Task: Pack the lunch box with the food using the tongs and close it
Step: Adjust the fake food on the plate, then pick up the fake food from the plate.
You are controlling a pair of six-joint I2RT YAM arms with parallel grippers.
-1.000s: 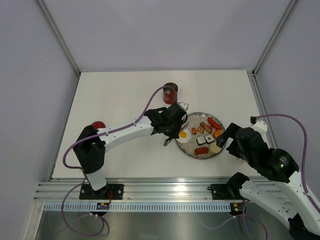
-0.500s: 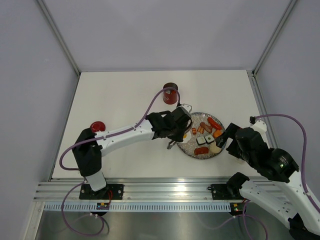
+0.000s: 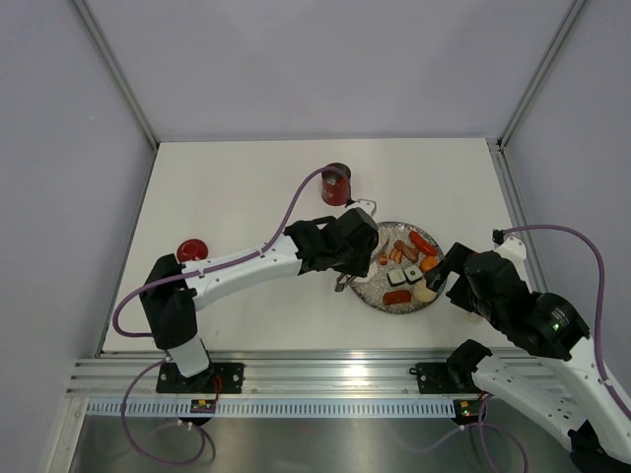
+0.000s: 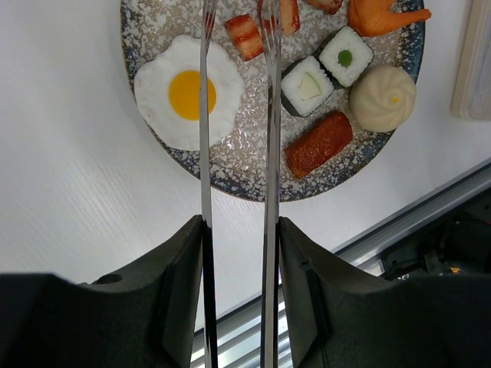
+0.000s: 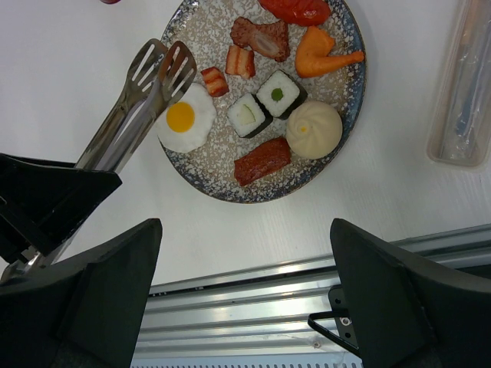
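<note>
**L arm** [image 3: 246, 264]: stretched low from its near-left base, diagonally across the desk [image 3: 227, 187] to the left edge of the plate [image 3: 378, 296], wrist tipped down. Left pincer [image 4: 238, 226] is pinching the tongs [image 4: 268, 115], one finger [image 4: 180, 284] outside each tong arm. The two tong arms are parted and run parallel.

**R arm** [image 3: 532, 320]: folded at near-right, wrist raised just beside the plate's right rim. Right pincer [image 5: 245, 226] is spread wide, nothing between its fingers.

**Task items:**
- Lunch box [image 3: 336, 184] stands upright on the desk beyond the plate, apart from it, mouth open.
- Lid [image 3: 192, 247] lies well apart, beside the L arm's near link.
- Food is all on the plate: fried egg [image 5: 184, 119] at left, sushi rolls [image 5: 249, 115] in the middle, bun [image 5: 313, 129] at right, sausage [image 5: 262, 161] at the near side, carrot piece [image 5: 322, 50] at far right.

**View differences:**
- Top view: the pincer body hides part of the egg. The tongs' tail end shows below it, the tips to its right.
- R wrist view: tong tips sit side by side over the plate's left rim, at the egg's edge. Contact w/ the egg: cannot tell.
- L wrist view: looks along the tongs. One arm crosses over the egg, the other passes a small striped red piece [image 4: 245, 34].
- Wrist views only: a pale translucent case [image 5: 464, 84] on the desk right of the plate.
</note>
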